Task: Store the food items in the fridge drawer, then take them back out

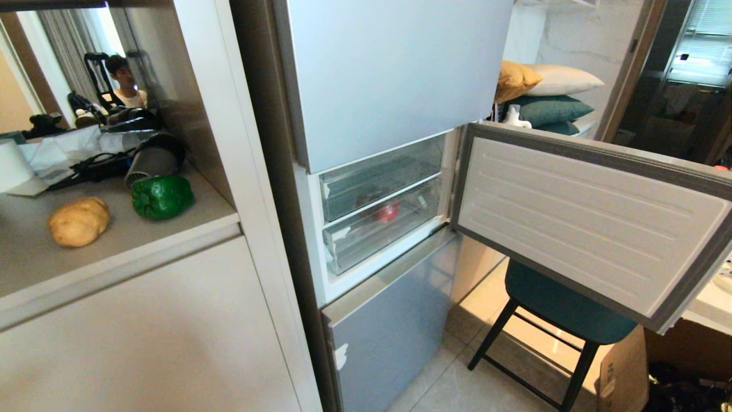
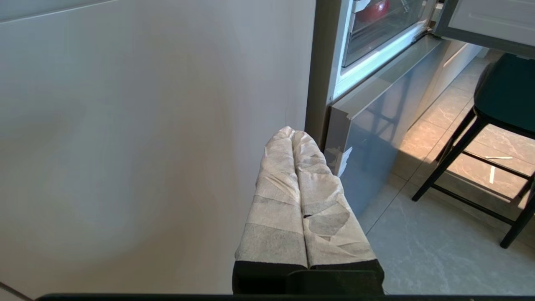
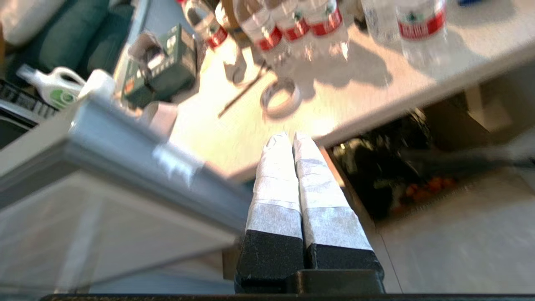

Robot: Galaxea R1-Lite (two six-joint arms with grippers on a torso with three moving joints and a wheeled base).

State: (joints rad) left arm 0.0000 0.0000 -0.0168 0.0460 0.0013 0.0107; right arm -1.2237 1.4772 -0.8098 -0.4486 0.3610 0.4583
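Grey countertop [image 1: 114, 240] beside the fridge carrying 2 food items: tan potato [image 1: 78, 221] near the front edge, green bell pepper [image 1: 162, 196] just beside it, apart; dark cluttered objects [image 1: 114, 154] behind them.

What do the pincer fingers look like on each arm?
Both match: the left pincer and right pincer each have two long tapered fingers wrapped in whitish, creased tape, over a black grainy base with a black mount block. No cables or markings visible.
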